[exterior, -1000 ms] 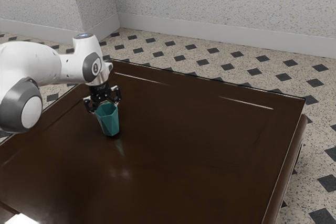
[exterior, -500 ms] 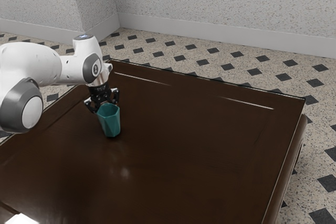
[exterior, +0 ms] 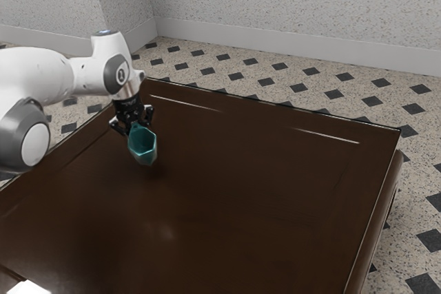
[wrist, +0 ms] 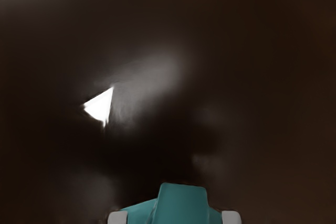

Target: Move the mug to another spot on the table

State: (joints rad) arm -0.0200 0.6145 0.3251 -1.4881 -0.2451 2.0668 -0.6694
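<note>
The teal faceted mug (exterior: 143,145) hangs a little above the dark wooden table (exterior: 275,184), tilted slightly, near the exterior view's left. My black gripper (exterior: 132,127) holds it from above by the rim, fingers on opposite outer sides of the mug. In the wrist view the mug (wrist: 176,205) is the teal shape just under my hand, above the glossy tabletop (wrist: 236,77).
The table's raised rim (exterior: 375,191) borders the top on the exterior view's right. A wide stretch of bare tabletop lies to the right of the mug and toward the front. Checkered floor and a speckled wall surround the table.
My gripper has lifted the mug off the table and carried it slightly back and toward the exterior view's left; the mug now tilts a little.
</note>
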